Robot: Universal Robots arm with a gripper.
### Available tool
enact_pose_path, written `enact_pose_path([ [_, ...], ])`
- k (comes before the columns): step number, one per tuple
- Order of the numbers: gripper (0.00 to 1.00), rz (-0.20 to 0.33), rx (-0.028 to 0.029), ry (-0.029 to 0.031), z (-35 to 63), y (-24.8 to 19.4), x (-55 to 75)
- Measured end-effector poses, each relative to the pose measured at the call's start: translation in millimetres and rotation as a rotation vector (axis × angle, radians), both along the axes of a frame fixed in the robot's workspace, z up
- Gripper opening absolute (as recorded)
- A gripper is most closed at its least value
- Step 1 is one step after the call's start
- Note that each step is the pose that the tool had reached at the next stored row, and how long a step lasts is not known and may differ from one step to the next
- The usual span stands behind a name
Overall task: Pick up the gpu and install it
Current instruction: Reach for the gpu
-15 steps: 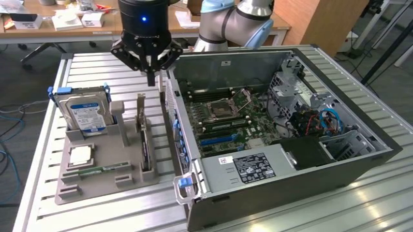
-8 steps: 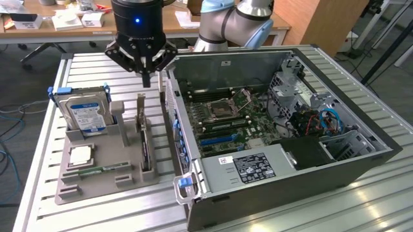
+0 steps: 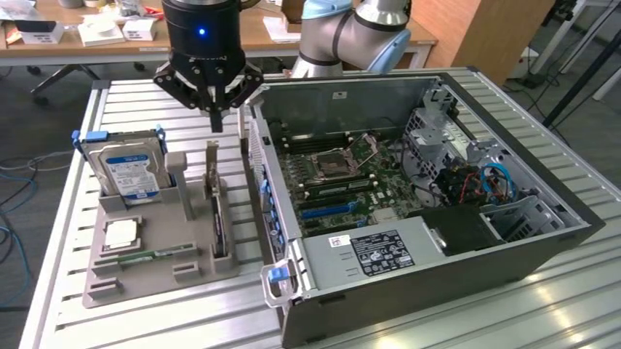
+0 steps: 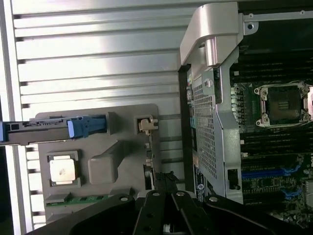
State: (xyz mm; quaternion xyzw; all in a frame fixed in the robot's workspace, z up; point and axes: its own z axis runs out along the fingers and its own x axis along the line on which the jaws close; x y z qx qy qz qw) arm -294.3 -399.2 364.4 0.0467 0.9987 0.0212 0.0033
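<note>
Black end effector [image 3: 215,122] — thin, dark gpu [image 3: 219,229].

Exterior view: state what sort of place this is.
Probably a robotics lab or workshop: a robot arm's hand hangs over a slatted metal table bearing an open computer case, with cluttered desks behind.

Bright room light glares off the metal table [image 3: 558,309]; the computer case [image 3: 456,280] lies darker inside.

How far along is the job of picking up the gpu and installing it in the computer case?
Done: nothing yet; the gpu stands in its grey holder. In hand: the shut gripper hangs above the card, empty. Left: grasping it and seating it in the open case.
</note>
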Motion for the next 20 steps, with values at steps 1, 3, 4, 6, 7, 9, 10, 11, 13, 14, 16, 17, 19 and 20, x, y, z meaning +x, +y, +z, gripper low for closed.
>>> enact_pose_path([
  [1,0.10,0.000,0.0001,-0.0001,0.0,-0.7,-0.2],
  [3,0.10,0.000,0.0002,-0.0001,-0.1,-4.8,-0.2],
  [4,0.10,0.000,0.0001,-0.0001,0.0,-7.9,-0.2],
  [6,0.10,0.000,0.0002,-0.0002,-0.1,-14.0,-0.3],
  [7,0.10,0.000,0.0002,-0.0002,-0.1,-17.1,-0.4],
  [9,0.10,0.000,0.0001,-0.0001,0.0,-23.4,-0.4],
  [10,0.10,0.000,0.0002,-0.0001,-0.1,-26.5,-0.5],
  [11,0.10,0.000,0.0002,-0.0002,-0.1,-29.6,-0.6],
  [13,0.10,0.000,0.0002,-0.0002,-0.1,-35.6,-0.7],
  [14,0.10,0.000,0.0002,-0.0001,-0.1,-38.4,-0.8],
  [16,0.10,0.000,0.0002,-0.0001,-0.1,-43.2,-1.1],
  [17,0.10,0.000,0.0002,-0.0002,-0.1,-45.6,-1.4],
  [19,0.10,0.000,0.0001,-0.0001,0.0,-50.4,-1.9],
  [20,0.10,0.000,0.0001,-0.0001,-0.1,-52.8,-2.2],
])
